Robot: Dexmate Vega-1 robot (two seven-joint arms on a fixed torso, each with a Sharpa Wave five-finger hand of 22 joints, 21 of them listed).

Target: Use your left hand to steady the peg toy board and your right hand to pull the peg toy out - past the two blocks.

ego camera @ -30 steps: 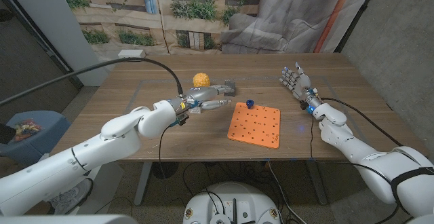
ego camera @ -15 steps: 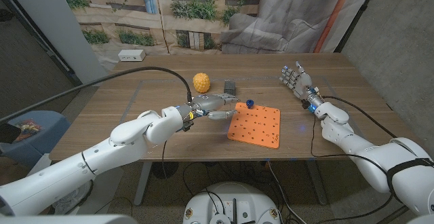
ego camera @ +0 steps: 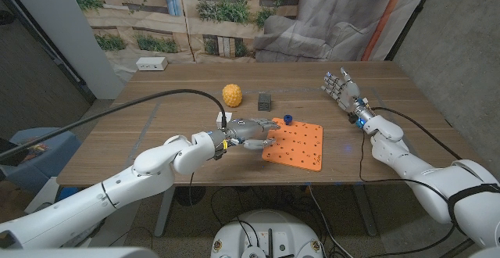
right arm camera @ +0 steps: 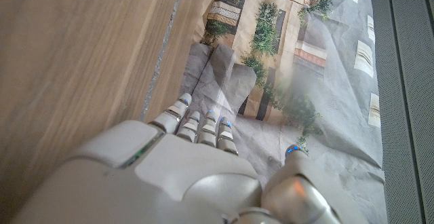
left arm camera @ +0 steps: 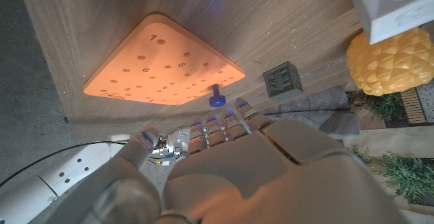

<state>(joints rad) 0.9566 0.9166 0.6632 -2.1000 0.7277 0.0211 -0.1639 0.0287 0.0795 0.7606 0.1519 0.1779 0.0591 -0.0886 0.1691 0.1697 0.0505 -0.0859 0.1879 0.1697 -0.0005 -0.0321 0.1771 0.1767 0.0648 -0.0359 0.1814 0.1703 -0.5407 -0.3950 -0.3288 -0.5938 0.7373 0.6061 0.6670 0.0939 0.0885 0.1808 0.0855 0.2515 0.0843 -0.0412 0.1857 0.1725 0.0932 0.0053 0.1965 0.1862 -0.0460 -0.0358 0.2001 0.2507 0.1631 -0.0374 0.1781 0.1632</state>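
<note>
The orange peg board (ego camera: 295, 146) lies at the table's middle, with a blue peg (ego camera: 287, 120) standing upright in its far left corner. My left hand (ego camera: 254, 130) is at the board's left edge, fingers spread toward it and holding nothing; I cannot tell whether they touch it. In the left wrist view the board (left arm camera: 163, 68) and peg (left arm camera: 217, 100) lie just past the left hand (left arm camera: 258, 163). My right hand (ego camera: 341, 88) stands upright and empty far right of the board, fingers apart. The right wrist view has the right hand (right arm camera: 203, 176) above bare table.
A grey block (ego camera: 266, 99) and a yellow bumpy ball (ego camera: 231, 94) sit beyond the board's left corner, and a white block (ego camera: 221, 119) lies beside my left wrist. The left wrist view shows the grey block (left arm camera: 283, 79), ball (left arm camera: 390, 58) and white block (left arm camera: 397, 10).
My left hand has come nearer and to the right, from beside the grey block and ball down to the board's left edge. The right hand has hardly moved.
</note>
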